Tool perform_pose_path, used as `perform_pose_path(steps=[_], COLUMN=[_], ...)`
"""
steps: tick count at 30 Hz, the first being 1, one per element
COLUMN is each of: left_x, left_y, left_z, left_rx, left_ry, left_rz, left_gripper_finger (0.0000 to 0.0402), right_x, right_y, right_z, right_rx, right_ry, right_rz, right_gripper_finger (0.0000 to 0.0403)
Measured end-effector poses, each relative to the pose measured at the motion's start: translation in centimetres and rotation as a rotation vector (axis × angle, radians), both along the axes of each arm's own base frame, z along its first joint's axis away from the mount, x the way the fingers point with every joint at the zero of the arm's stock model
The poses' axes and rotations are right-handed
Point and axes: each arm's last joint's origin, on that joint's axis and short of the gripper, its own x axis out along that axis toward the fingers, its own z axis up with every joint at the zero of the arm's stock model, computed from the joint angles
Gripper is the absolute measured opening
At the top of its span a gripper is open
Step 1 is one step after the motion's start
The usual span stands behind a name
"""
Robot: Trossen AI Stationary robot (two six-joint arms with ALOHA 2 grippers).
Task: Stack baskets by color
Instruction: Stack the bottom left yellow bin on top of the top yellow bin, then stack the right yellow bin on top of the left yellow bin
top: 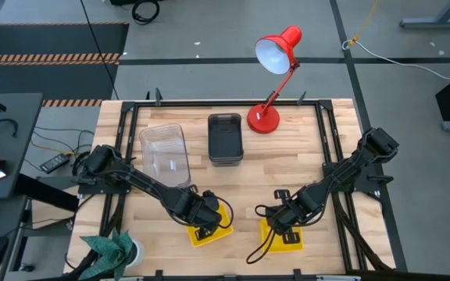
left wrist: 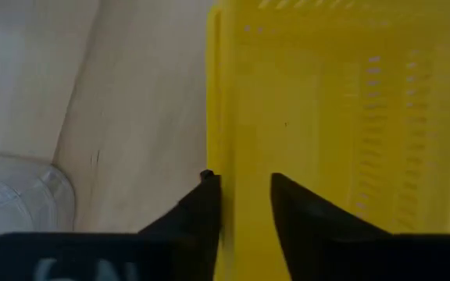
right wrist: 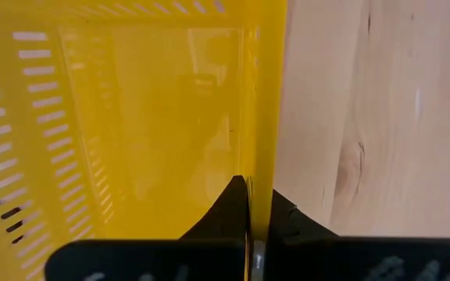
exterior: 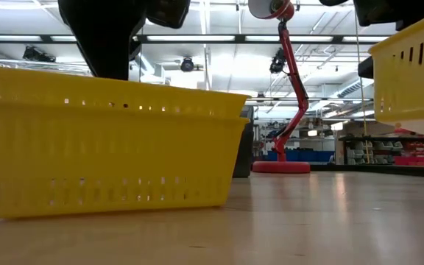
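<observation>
Basket [left wrist: 334, 117] wall between left claw [left wrist: 244, 195] fingers.

low view's right yellow basket [exterior: 411, 66] cut by the edge; left basket [top: 209, 226] half under the arm

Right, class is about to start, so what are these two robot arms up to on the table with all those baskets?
They are stacking baskets by color. The right claw is shut on the wall of a yellow basket, which the low view shows raised off the wooden table. The left claw straddles the wall of another yellow basket resting on the table, fingers a little apart. Farther back sit a clear basket, a dark grey basket and a red desk lamp.
</observation>
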Motion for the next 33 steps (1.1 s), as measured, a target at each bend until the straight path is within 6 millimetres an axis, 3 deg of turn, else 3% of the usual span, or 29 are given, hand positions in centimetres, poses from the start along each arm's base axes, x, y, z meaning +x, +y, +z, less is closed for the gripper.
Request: perform_pose_path(steps=[6, 12, 22, 27, 33], left_x=[-0.1, -0.9, -0.7, -1.1, -3.9], left_y=[0.2, -0.5, -1.6, -2.1, -3.7], left_z=[0.5, 1.8, 2.1, 2.2, 3.5], left_rx=[0.031, 0.131, 0.142, 0.136, 0.389], left_ry=[-0.027, -0.105, -0.181, -0.178, -0.236], left_rz=[-0.002, -0.054, -0.143, -0.161, -0.200], left_gripper_finger=[0.0191, 0.0232, 0.0213, 0.0198, 0.0178], right_x=[0.2, 1.1, 3.6, 5.5, 7.9], right_y=[-0.2, -1.5, -4.8, -5.3, -5.4], right_z=[0.0, 0.0, 0.5, 3.2, 6.5], right_rx=[-0.002, 0.014, 0.025, 0.029, 0.042], right_ry=[-0.006, -0.006, -0.071, -0.193, -0.419], right_rz=[0.025, -0.010, -0.067, -0.026, 0.039], right_gripper_finger=[0.0005, 0.0005, 0.0005, 0.0005, 0.0005])
